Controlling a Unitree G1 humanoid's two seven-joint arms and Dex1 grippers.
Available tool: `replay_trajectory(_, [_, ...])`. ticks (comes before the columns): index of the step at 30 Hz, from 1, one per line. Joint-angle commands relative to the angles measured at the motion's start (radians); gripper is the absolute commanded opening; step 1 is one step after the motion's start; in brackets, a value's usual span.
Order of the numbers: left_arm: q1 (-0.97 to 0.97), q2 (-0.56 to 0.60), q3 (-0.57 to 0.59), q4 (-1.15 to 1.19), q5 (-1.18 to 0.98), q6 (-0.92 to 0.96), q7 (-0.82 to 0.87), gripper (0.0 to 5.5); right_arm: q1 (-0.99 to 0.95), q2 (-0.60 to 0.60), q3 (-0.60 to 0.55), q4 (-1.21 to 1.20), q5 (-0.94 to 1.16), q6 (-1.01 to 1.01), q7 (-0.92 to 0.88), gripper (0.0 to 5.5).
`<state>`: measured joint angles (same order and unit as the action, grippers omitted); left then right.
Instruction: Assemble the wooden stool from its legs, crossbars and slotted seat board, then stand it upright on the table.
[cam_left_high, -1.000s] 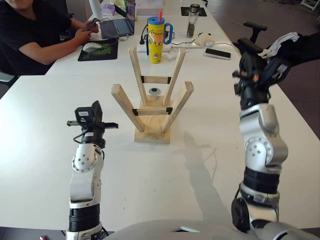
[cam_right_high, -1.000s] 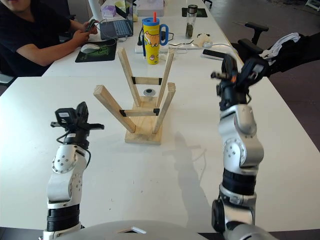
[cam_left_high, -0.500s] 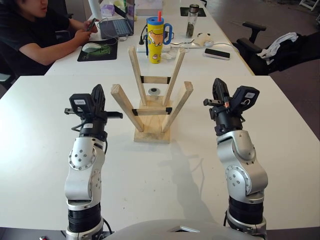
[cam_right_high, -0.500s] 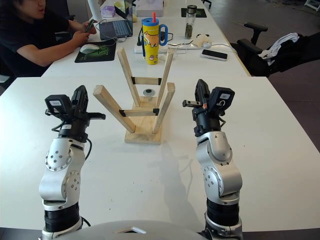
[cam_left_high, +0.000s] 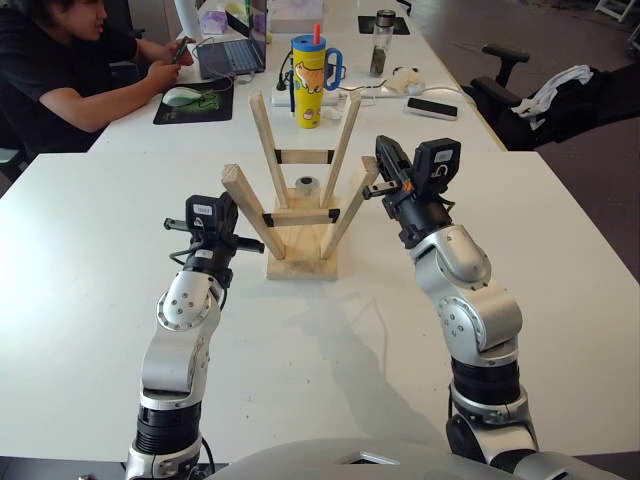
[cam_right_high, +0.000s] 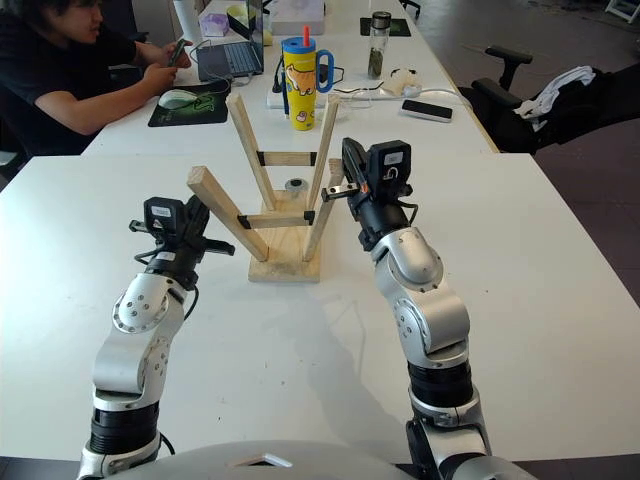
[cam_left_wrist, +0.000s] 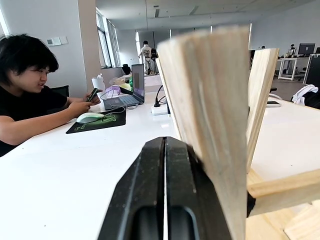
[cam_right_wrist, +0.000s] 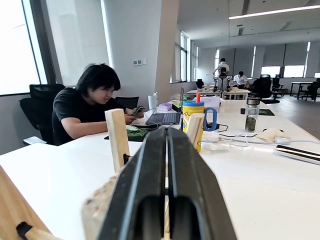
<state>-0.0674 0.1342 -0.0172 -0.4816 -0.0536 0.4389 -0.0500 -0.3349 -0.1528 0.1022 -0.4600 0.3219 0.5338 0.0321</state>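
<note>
Your left claw (cam_left_high: 222, 230) is pinched fully closed and empty. Its wrist view shows the fingers (cam_left_wrist: 150, 200) meeting in one seam, with the near-left leg (cam_left_wrist: 215, 120) just beside them. Your right claw (cam_right_high: 350, 155), also closed on nothing, sits by the tip of the near-right leg (cam_right_wrist: 100, 215). From the head, the stool (cam_left_high: 300, 216) stands inverted between both claws, its seat board (cam_left_high: 300, 266) flat on the table (cam_left_high: 90, 280) and its legs splayed upward.

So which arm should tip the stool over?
Probably right: the right gripper is at the tip of the right leg, for leverage; the left gripper sits lower beside the left leg.
</note>
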Motion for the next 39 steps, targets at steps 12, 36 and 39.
replay_trajectory(12, [-0.041,-0.041,0.237,0.003,0.002,-0.098,0.156,0.0,0.071,0.186,-0.298,0.043,0.055,-0.024,-0.22,0.01])
replay_trajectory(36, [0.093,0.084,-0.027,0.205,0.023,0.009,-0.08,0.0,-0.171,-0.065,-0.265,0.187,0.224,0.017,0.212,0.01])
replay_trajectory(39, [0.091,0.071,0.0,0.243,0.026,-0.027,-0.057,0.0,-0.351,-0.103,-0.381,0.174,0.317,-0.032,0.205,0.01])
